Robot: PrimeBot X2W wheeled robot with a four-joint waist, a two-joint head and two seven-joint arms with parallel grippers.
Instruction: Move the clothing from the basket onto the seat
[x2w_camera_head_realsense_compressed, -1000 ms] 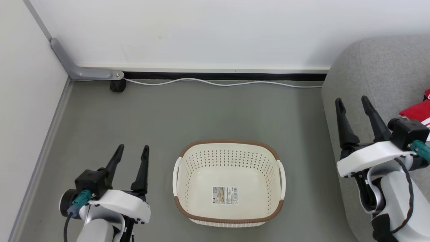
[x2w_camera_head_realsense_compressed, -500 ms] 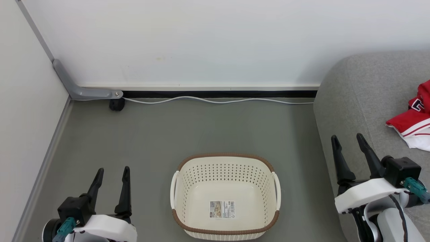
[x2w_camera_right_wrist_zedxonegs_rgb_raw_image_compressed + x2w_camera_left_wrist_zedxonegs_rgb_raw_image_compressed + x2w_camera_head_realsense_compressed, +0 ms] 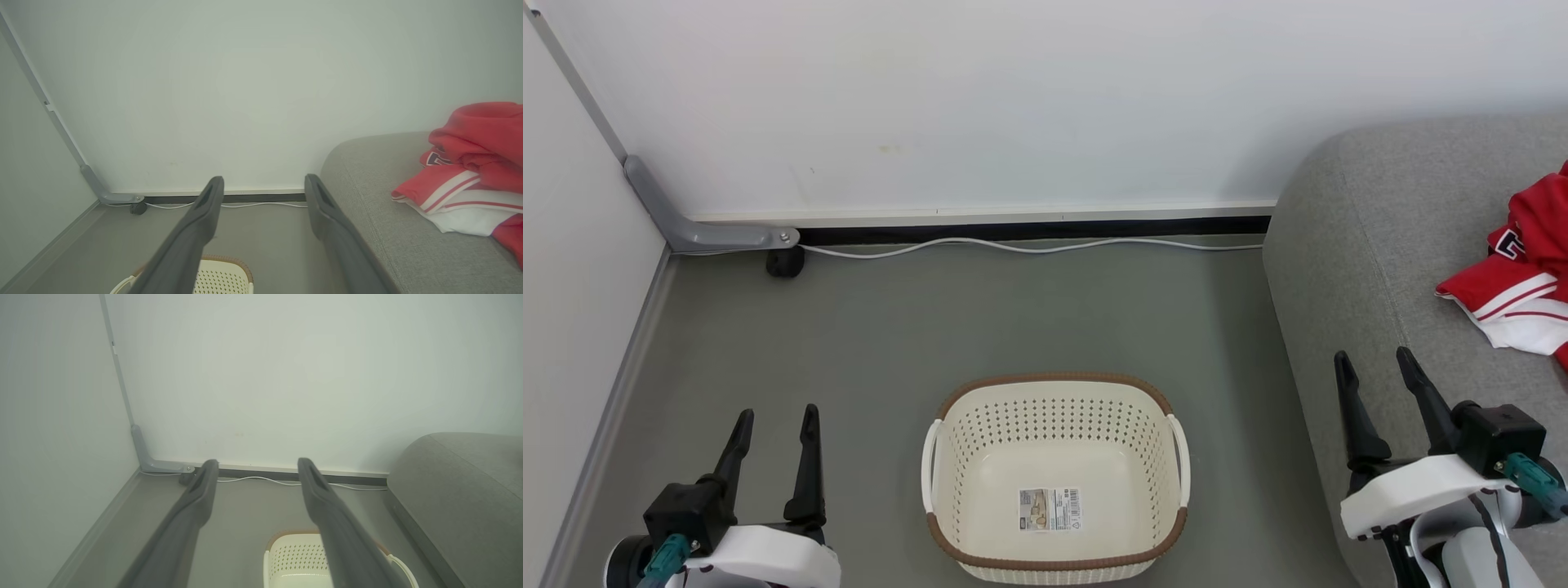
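Observation:
The cream basket with a brown rim stands on the floor at bottom centre, holding just its paper label. Red jersey clothing with white stripe trim lies heaped on the grey seat at the right; the right wrist view shows the clothing on the seat too. My left gripper is open, left of the basket. My right gripper is open over the seat's front edge, below and left of the clothing. A corner of the basket sits low in the left wrist view, between the left gripper's fingers.
A white wall runs across the back with a white cable along its foot. A grey bracket with a black caster sits in the left corner, beside a pale side wall. Grey floor lies between basket and wall.
The head camera has tilted up and turned slightly right, so the basket and wall sit lower and more clothing shows. Both grippers sit lower in the picture and stay open.

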